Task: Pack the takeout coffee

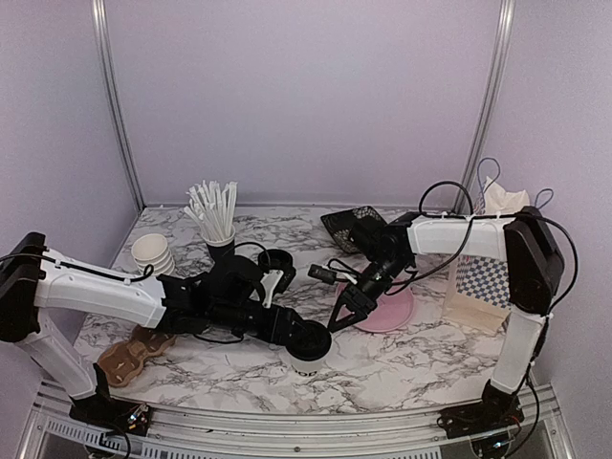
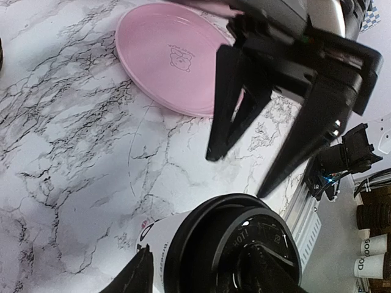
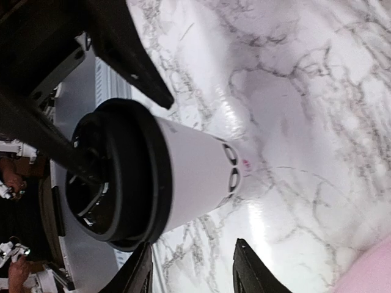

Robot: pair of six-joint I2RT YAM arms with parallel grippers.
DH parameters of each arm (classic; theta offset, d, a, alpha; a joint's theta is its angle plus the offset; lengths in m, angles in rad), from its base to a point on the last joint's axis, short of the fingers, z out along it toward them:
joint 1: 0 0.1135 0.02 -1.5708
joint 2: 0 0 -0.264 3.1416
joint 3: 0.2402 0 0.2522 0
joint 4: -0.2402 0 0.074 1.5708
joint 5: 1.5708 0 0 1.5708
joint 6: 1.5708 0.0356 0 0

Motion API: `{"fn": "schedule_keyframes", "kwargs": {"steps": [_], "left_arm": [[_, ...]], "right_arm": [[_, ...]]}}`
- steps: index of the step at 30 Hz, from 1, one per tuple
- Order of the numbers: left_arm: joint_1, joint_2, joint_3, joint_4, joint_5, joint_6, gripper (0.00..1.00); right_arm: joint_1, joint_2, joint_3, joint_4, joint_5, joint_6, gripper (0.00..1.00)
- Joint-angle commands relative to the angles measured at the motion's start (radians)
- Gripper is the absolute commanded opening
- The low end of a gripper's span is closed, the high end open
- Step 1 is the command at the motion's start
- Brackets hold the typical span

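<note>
A white takeout coffee cup (image 1: 308, 352) with a black lid stands upright on the marble table near the front middle. My left gripper (image 1: 296, 337) straddles its top. In the left wrist view one finger lies across the lid (image 2: 244, 238) and the other finger (image 2: 137, 274) sits beside the cup's white wall (image 2: 160, 244). My right gripper (image 1: 341, 314) hangs just right of the cup, tips down, open with nothing between its fingers (image 2: 229, 116). In the right wrist view the cup (image 3: 189, 171) lies ahead of the right gripper (image 3: 192, 256), apart from it.
A pink plate (image 1: 390, 308) lies right of the cup. A paper bag (image 1: 478, 287) stands at the far right. A brown cardboard carrier (image 1: 134, 354) lies front left. A cup of white straws (image 1: 215, 215), stacked white cups (image 1: 153, 253), black lids (image 1: 277, 260) and a black basket (image 1: 344, 225) stand behind.
</note>
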Motion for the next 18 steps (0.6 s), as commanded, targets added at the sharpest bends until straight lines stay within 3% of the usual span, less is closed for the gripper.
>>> {"fn": "schedule_keyframes", "kwargs": {"steps": [1,8,13,18], "left_arm": [[-0.001,0.001,0.018,-0.233,-0.1,0.043,0.58],[-0.001,-0.073,0.118,-0.22,-0.183,0.058,0.67],[-0.001,-0.144,0.091,-0.216,-0.185,0.016,0.67],[0.002,-0.174,0.025,-0.257,-0.204,-0.131,0.55]], "right_arm": [[-0.034,0.034,0.074,0.034,0.124,-0.022,0.43],[-0.04,-0.034,0.107,-0.009,0.076,-0.072,0.47],[-0.04,-0.115,0.05,0.0,0.089,-0.082,0.5],[-0.04,-0.139,-0.017,0.021,0.068,-0.073,0.5]]}}
